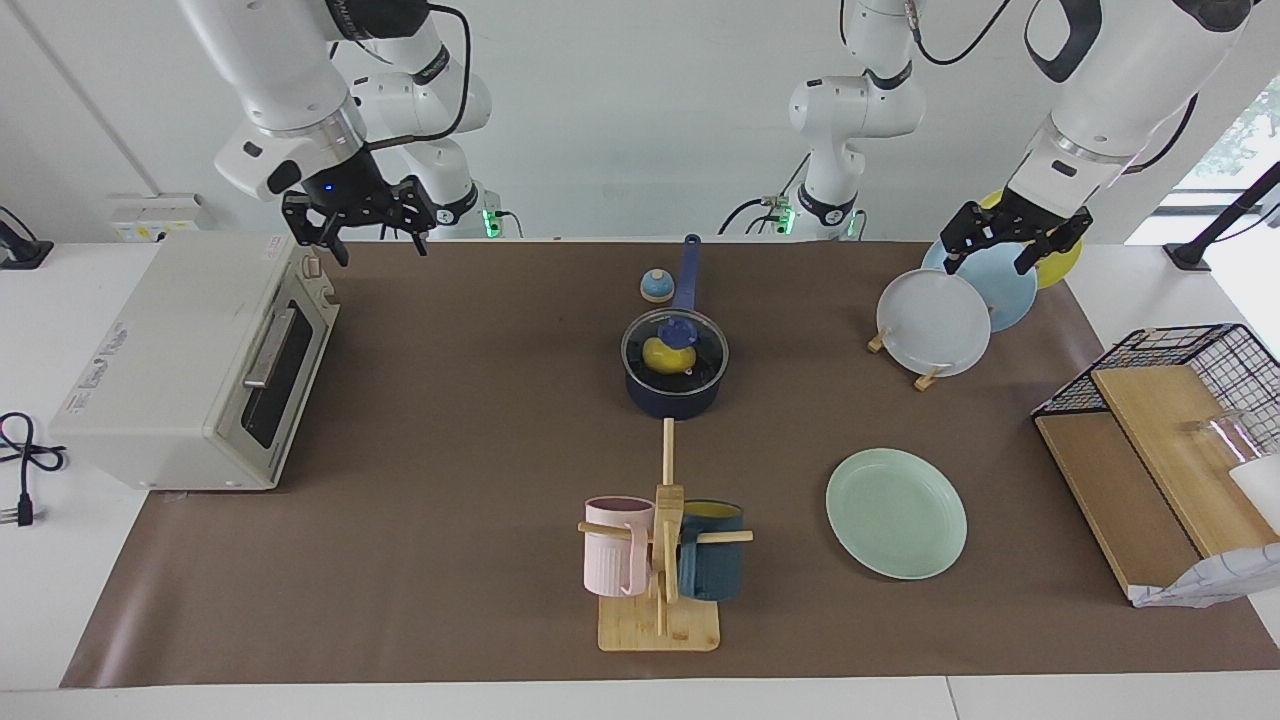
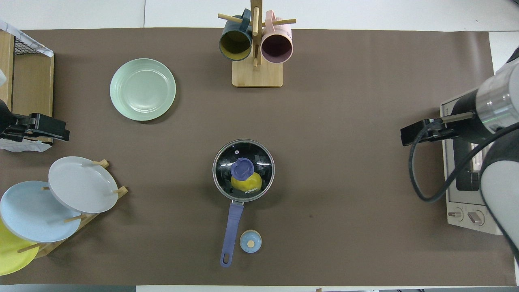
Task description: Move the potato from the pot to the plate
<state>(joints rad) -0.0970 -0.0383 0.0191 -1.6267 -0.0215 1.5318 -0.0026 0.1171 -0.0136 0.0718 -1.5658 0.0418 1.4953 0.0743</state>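
Observation:
The dark blue pot (image 1: 672, 398) stands mid-table, its long handle (image 2: 232, 221) pointing toward the robots. A glass lid with a blue knob (image 1: 678, 330) covers it. Through the lid I see the yellow potato (image 1: 658, 354) (image 2: 248, 184) inside. The mint-green plate (image 1: 896, 512) (image 2: 142, 89) lies bare, farther from the robots than the pot and toward the left arm's end. My right gripper (image 1: 372, 240) (image 2: 417, 134) hangs open in the air over the mat's edge, in front of the toaster oven. My left gripper (image 1: 1005, 252) (image 2: 40, 127) waits open above the rack of upright plates.
A toaster oven (image 1: 190, 370) sits at the right arm's end. A mug tree (image 1: 660, 560) with a pink and a teal mug stands farther out than the pot. A small blue-topped bell (image 1: 656, 286) rests beside the pot handle. A plate rack (image 1: 935, 322) and a wire basket (image 1: 1160, 440) occupy the left arm's end.

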